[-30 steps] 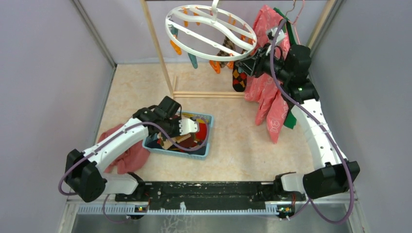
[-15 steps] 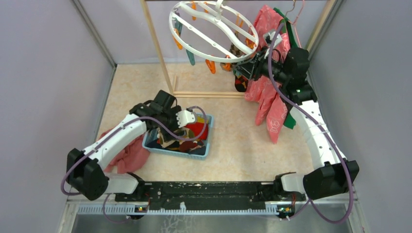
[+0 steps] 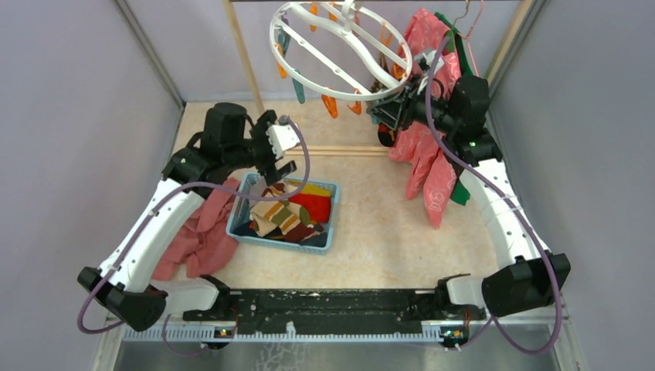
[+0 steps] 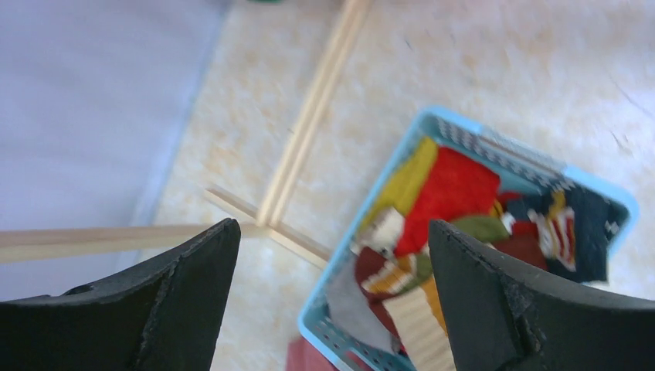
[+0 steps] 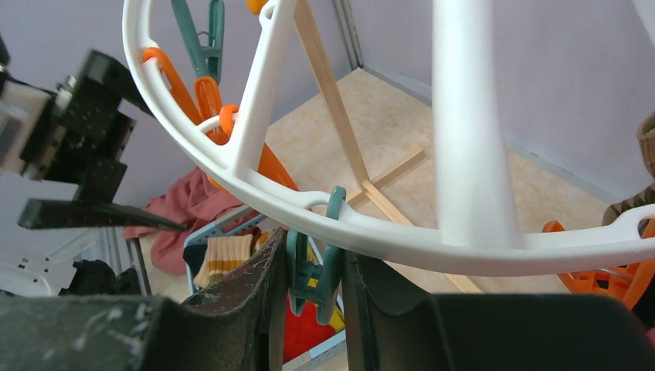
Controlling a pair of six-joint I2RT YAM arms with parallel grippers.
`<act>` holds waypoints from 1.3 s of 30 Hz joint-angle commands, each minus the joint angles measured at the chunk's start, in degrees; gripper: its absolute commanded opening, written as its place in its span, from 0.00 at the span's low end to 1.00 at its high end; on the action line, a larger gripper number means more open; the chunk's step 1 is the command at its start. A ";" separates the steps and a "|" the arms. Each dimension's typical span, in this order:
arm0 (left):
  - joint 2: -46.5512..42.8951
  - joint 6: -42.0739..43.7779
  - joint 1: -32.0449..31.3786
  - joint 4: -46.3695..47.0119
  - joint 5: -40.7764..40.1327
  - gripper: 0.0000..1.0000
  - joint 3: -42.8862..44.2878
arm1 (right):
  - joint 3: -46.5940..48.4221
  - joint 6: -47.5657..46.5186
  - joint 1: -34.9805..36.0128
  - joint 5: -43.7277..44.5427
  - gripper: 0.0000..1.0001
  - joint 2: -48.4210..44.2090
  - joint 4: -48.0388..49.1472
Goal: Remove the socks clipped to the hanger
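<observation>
The white ring hanger hangs tilted at the back, with orange and teal clips under it. My right gripper is at its near right rim, shut on a teal clip just under the ring. A dark patterned sock dangles below that gripper, and a brown knit sock shows at the right wrist view's edge. My left gripper hovers open and empty above the far left corner of the blue basket. Several socks lie in the basket.
Pink and green garments hang right behind my right arm. A pinkish-red cloth heap lies left of the basket. A wooden rack post and its base bars stand at the back, with grey walls on both sides.
My left gripper opened over the basket, then rose and moved back. A striped sock now lies on top in the basket. The hanger tilted more steeply; the right gripper kept its hold.
</observation>
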 commanded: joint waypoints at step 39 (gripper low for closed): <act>10.89 -15.87 1.71 36.68 -28.04 0.56 13.18 | -2.69 -9.78 -2.03 2.81 0.64 -6.37 -4.56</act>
